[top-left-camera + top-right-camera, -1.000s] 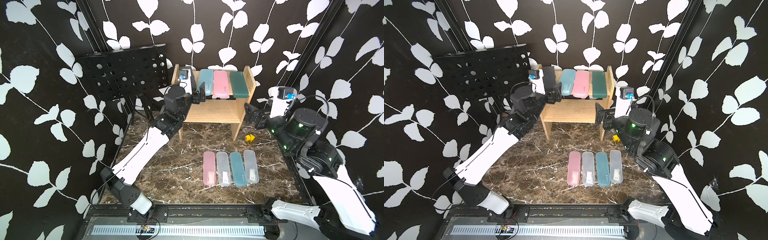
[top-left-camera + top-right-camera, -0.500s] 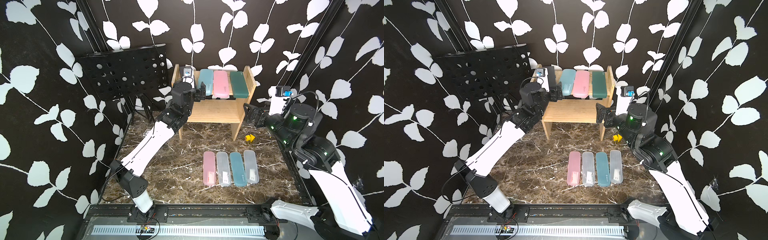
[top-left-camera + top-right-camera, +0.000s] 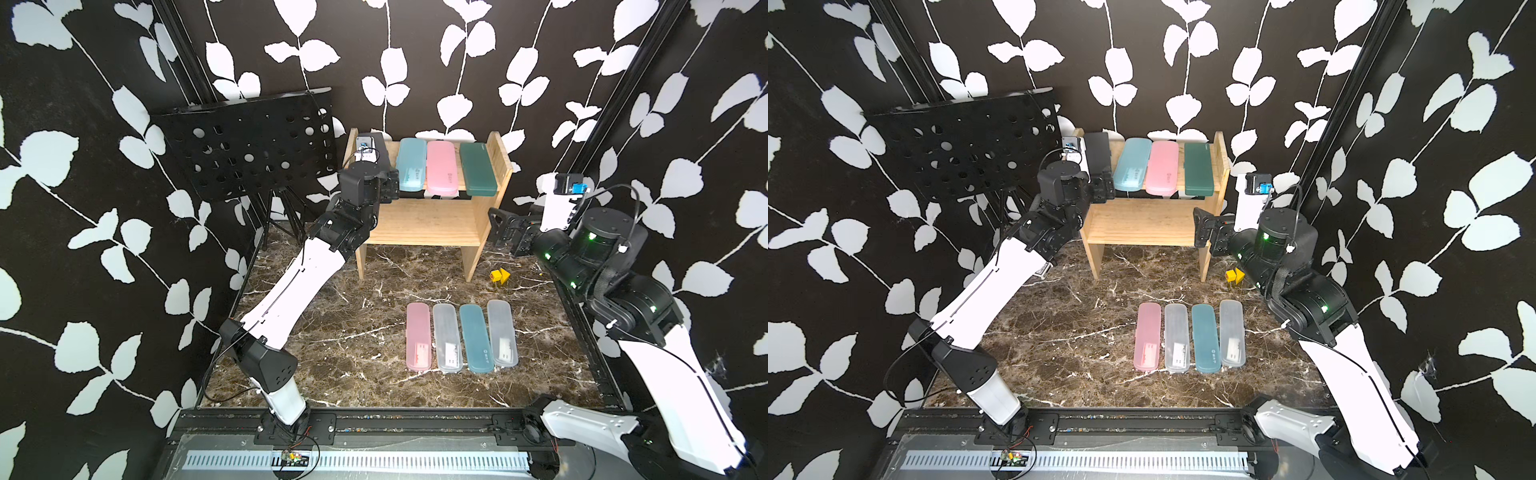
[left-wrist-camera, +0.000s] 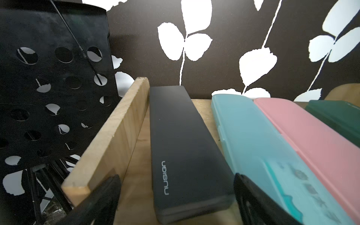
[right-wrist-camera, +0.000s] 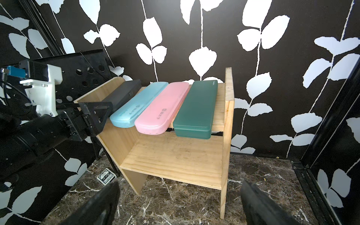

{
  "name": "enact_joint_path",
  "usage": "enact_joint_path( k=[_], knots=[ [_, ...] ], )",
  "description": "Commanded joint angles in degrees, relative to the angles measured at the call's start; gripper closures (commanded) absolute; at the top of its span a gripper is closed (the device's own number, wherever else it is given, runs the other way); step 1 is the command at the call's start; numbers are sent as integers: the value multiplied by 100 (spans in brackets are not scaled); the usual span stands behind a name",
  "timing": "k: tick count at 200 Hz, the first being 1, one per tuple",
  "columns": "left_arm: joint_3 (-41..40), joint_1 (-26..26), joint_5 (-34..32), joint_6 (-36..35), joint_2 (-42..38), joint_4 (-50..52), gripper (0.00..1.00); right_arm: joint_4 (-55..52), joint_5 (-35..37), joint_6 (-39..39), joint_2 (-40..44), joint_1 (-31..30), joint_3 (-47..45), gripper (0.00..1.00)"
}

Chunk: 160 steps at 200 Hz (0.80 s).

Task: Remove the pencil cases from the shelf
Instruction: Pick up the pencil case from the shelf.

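My left gripper (image 4: 176,181), jaws wide, straddles the black pencil case (image 4: 181,144): probably light, stiff, slick; I'd pinch its long sides.

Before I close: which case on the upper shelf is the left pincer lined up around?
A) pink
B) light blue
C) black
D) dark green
C: in the left wrist view the open left pincer has one finger on each side of the black case, which lies at the end of the shelf against its side panel.
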State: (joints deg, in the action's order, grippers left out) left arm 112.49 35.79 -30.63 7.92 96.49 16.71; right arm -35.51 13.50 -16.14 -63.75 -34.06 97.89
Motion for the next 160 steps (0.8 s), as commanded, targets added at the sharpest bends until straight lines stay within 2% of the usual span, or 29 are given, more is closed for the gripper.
enact_joint_path(
  k=[1,21,52,89,111,119,128,133,160],
  knots=[
    [98,-107,-14,110,-83,326,14,70,-48,-70,95,40,-75,1],
    [65,-174,77,174,-110,343,22,59,-30,-73,101,37,-57,1],
    [-32,-213,190,184,-172,292,47,63,-6,-78,125,45,-50,1],
    [-251,-213,381,122,-291,75,47,60,2,-74,143,48,-52,0],
    [-438,-220,580,78,-439,-136,54,77,-30,-90,152,48,-55,0],
    [-516,-227,713,69,-500,-233,50,92,-41,-90,160,48,-64,1],
    [-588,-222,858,84,-579,-343,32,106,-42,-85,166,52,-62,1],
    [-626,-220,928,114,-626,-405,26,108,-40,-89,162,52,-68,0],
    [-372,-223,1077,260,-667,-331,17,122,-72,-96,152,47,-68,1]
  ],
)
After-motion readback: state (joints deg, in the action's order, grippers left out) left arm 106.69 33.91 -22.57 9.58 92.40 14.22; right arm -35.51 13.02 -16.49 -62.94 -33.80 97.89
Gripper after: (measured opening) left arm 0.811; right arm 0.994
